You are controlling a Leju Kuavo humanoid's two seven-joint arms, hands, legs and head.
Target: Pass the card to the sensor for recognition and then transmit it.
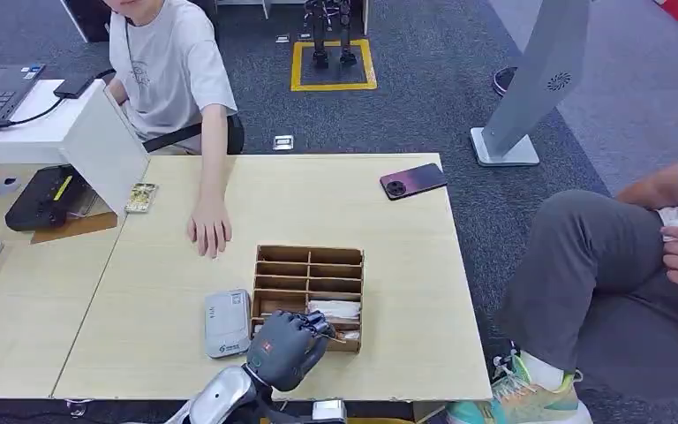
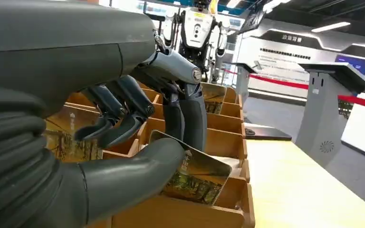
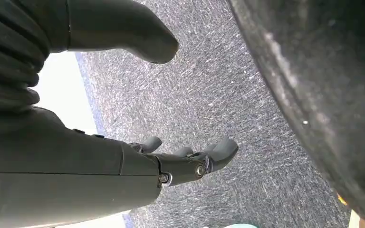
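In the wooden organizer (image 1: 309,265), card (image 2: 197,173) pinched between left hand (image 1: 287,347) thumb and fingers (image 2: 192,121).

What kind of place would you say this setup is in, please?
Probably a robotics lab or demo hall: another humanoid robot stands behind a red barrier tape, grey kiosks stand on carpet, and people sit around the table.

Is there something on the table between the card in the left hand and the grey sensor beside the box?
Nothing visible. The left hand pinches the card over the box, and the sensor lies right beside it on bare table.
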